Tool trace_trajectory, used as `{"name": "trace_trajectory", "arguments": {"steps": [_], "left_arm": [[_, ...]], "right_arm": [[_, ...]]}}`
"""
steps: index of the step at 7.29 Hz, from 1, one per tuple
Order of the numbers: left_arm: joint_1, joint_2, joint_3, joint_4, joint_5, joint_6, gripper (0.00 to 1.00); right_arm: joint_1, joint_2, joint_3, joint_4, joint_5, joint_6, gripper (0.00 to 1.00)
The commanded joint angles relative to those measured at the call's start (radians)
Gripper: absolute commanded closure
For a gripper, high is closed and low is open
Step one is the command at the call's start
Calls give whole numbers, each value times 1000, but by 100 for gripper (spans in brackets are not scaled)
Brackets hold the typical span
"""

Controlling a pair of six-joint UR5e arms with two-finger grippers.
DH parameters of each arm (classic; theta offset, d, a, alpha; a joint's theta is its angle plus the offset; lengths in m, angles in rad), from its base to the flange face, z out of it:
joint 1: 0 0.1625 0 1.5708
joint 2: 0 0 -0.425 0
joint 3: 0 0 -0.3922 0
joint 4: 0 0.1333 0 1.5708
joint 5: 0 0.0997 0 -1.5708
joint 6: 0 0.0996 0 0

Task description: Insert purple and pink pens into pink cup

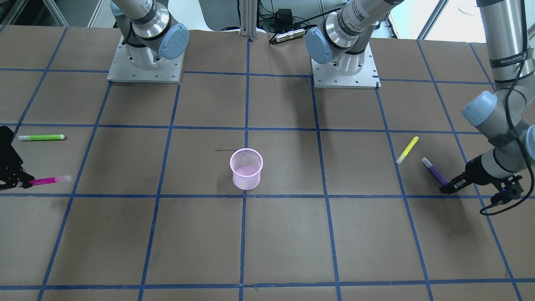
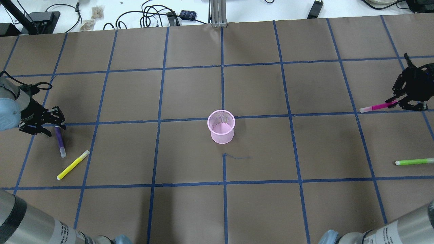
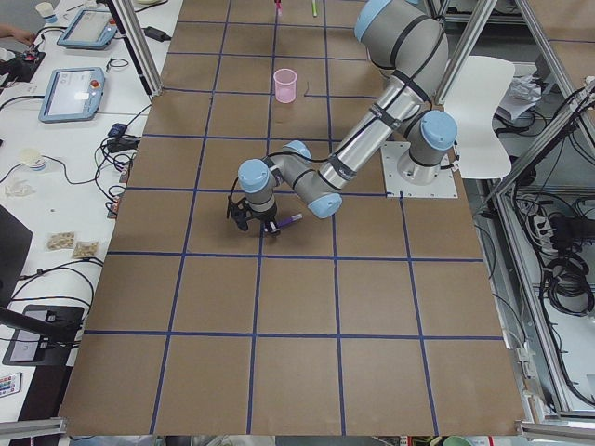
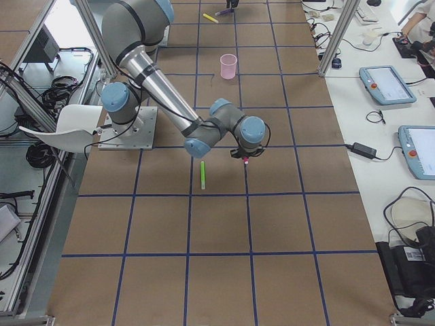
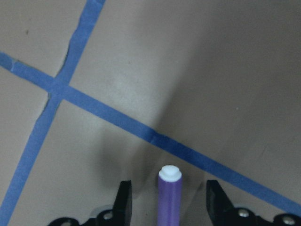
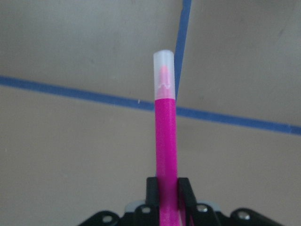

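overhead view. the pink cup (image 2: 221, 126) stands upright at the centre of the tabletop (image 2: 325, 210), well apart from every pen. at its 9 o'clock, near the edge, the left tool (image 5: 169, 195) is released, its jaws straddling the purple pen (image 2: 60, 142) with a gap on each side. a yellow pen (image 2: 73, 164) lies at that pen's 5 o'clock. at the cup's 3 o'clock, near the opposite edge, the right tool (image 6: 167, 188) is clenched on the pink pen (image 6: 165, 127). a green pen (image 2: 414, 162) lies at its 6 o'clock. the tabletop is brown, gridded with blue tape (image 2: 222, 91); cables (image 2: 149, 17) lie beyond its 12 o'clock edge.
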Motion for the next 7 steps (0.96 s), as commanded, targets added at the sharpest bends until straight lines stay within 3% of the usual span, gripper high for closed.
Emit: {"name": "trace_trajectory", "arguments": {"steps": [1,2,5,7], "left_arm": [[0,0,-1,-15,3,-6,85],[0,0,-1,-21,4,-6,100],[-12,42,22,-31,7,-5,100],[-23,91,106,-98,4,-2,100]], "right_arm": [[171,-146,1,104,-1,229,100],[266,-203,1,127,-1,374,100],[568,-249,-5,109,-20,781,100],[801,-238,-5,4,-203,1047,100]]}}
